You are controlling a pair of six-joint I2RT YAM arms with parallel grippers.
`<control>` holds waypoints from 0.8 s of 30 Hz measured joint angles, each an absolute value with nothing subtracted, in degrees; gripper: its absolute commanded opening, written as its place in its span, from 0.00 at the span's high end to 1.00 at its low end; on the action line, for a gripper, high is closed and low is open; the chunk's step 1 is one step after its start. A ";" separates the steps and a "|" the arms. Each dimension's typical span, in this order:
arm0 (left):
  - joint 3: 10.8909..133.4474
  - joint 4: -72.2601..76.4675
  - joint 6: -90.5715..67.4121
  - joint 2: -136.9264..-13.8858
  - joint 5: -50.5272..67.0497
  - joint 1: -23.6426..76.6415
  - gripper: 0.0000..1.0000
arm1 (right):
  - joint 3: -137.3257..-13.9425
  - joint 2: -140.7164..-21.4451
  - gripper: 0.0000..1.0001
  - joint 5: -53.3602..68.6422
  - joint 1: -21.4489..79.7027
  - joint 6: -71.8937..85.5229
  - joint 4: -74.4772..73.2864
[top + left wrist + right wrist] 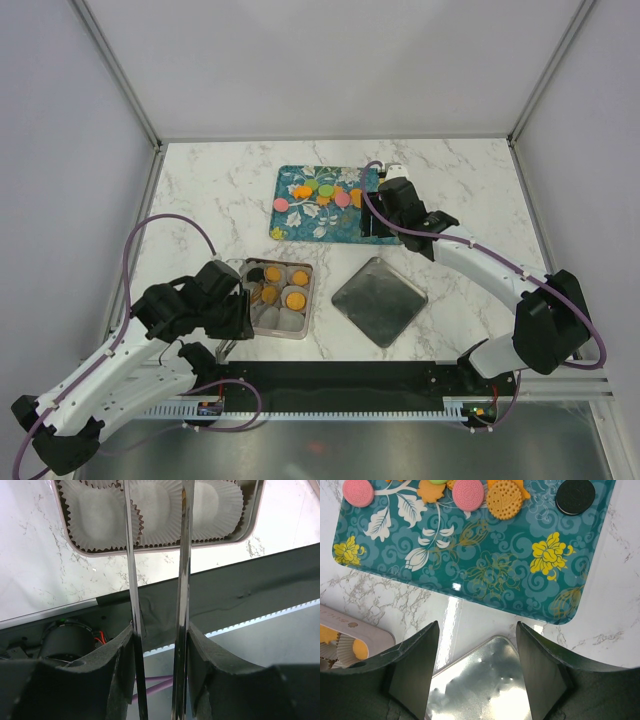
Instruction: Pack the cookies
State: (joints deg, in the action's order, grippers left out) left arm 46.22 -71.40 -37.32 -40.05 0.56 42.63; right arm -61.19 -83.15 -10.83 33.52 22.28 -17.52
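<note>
The cookies [318, 192] lie at the far side of a teal flowered tray [330, 228]. In the right wrist view I see pink [468, 494], orange [503, 500] and black [575, 496] ones on the tray [470, 565]. A tin [307, 300] holds paper cups, several with orange cookies [295, 299]. My left gripper [238, 305] is at the tin's left edge, partly open around metal tongs [131, 580] that reach over empty cups [100, 515]; their tips are out of view. My right gripper [385, 215] is open and empty just short of the tray's near edge in its wrist view [476, 627].
The tin's silver lid [379, 300] lies flat right of the tin, also below the right fingers [480, 685]. A black rail [330, 385] runs along the near table edge. White walls enclose the marble table [220, 190].
</note>
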 measured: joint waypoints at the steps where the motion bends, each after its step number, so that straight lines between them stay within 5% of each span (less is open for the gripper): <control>1: 46.22 -71.40 -37.30 -40.05 0.56 42.63 0.52 | -61.17 -83.15 0.29 -10.83 33.52 22.26 -17.52; 24: 53.67 -70.35 -37.23 -44.12 -0.38 42.63 0.51 | -60.73 -83.07 0.29 -10.90 33.52 22.26 -17.34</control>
